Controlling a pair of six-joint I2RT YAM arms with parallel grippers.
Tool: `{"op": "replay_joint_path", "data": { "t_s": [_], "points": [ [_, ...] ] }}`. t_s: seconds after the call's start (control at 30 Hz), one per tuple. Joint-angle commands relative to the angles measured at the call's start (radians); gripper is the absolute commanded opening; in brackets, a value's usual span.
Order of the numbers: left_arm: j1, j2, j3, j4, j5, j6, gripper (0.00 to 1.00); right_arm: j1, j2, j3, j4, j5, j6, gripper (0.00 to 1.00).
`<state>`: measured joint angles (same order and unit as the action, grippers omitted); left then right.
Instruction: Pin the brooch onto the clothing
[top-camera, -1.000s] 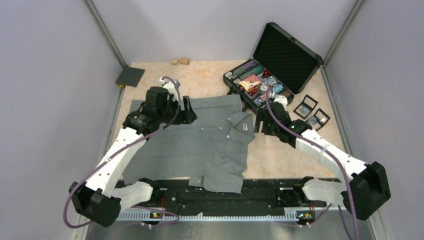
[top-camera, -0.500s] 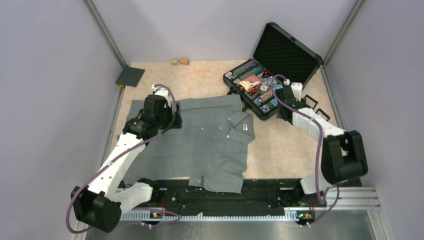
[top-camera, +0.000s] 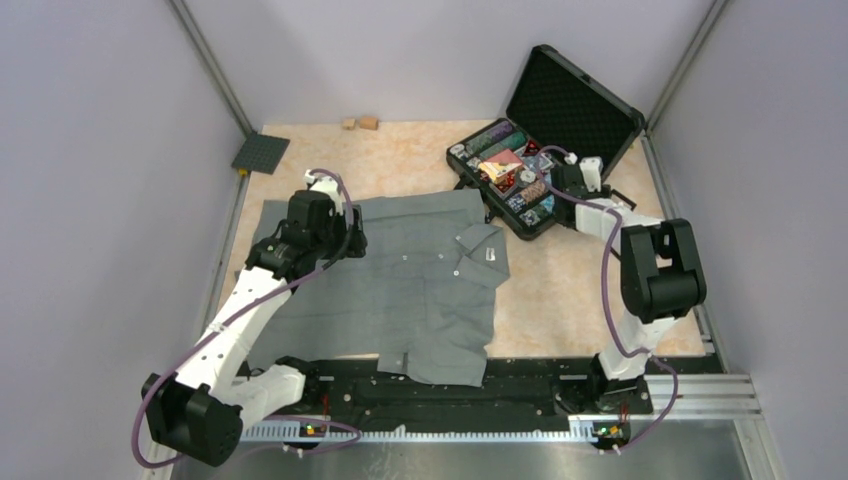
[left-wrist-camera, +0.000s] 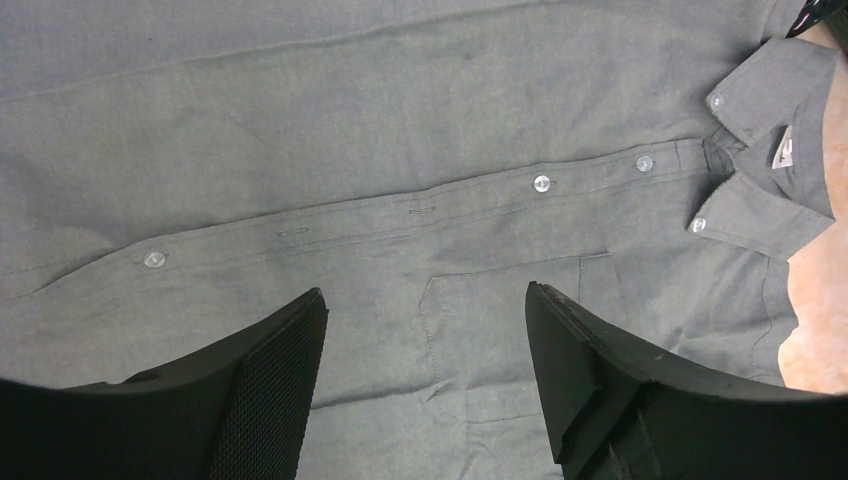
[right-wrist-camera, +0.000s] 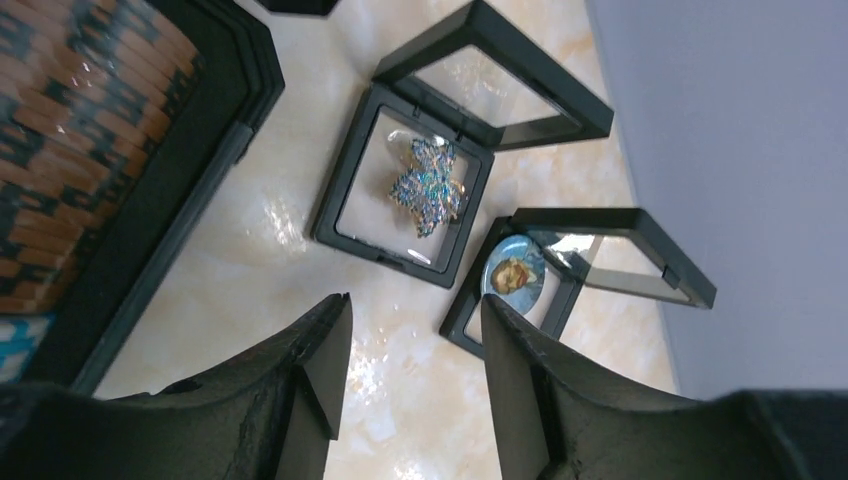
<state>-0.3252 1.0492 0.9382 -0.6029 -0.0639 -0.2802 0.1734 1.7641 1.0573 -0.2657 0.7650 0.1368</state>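
Right gripper (right-wrist-camera: 415, 312) has swung from case to display boxes.

Soft even light, pretty bright; shadows faint; bit of glare on tabletop (right-wrist-camera: 275, 228) just past right pincer (right-wrist-camera: 415, 305); focus decent

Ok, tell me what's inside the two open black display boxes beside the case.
The upper box holds a glittery blue leaf-shaped brooch. The lower box holds an oval portrait brooch; its lower corner is covered by the right gripper.
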Motion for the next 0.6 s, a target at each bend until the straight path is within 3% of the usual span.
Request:
{"op": "replay_joint_path", "data": {
  "t_s": [0.0, 0.57],
  "points": [
    [0.003, -0.02, -0.002, 0.04, 0.022, 0.013, 0.77, -0.015, 0.035, 0.065, 0.1, 0.056, -0.084, 0.5],
    [0.003, -0.028, -0.01, 0.04, 0.029, 0.016, 0.77, -0.033, 0.158, 0.118, 0.192, 0.114, -0.245, 0.44]
  ]
}}
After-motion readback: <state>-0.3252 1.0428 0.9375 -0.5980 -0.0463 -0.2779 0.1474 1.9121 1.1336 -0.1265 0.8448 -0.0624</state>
